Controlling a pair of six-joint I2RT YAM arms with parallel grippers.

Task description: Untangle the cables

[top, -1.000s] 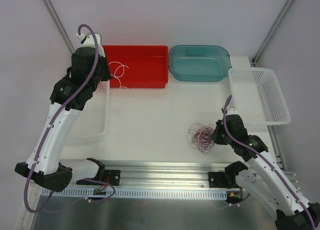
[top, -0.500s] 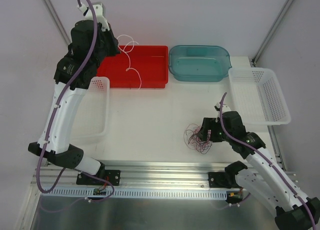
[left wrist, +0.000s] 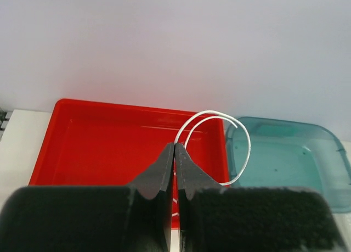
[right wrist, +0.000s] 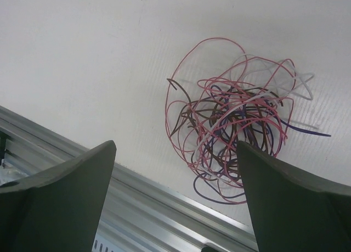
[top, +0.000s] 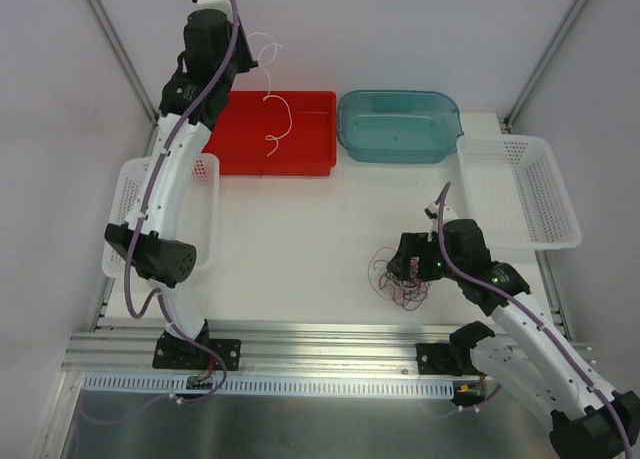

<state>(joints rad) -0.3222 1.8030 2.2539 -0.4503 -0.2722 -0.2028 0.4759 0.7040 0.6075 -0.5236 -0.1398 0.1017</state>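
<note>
My left jaws pinch one white cable [left wrist: 208,113] above the red bin [left wrist: 109,147]; my right jaws (spread wide) hover over the tangled cables [right wrist: 236,131].

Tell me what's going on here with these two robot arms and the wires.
The left arm's fingers are shut on one white cable, held high so it dangles over the red bin. The right arm's fingers are open just above the tangle of pink, purple, dark and white cables on the table, gripping nothing.
</note>
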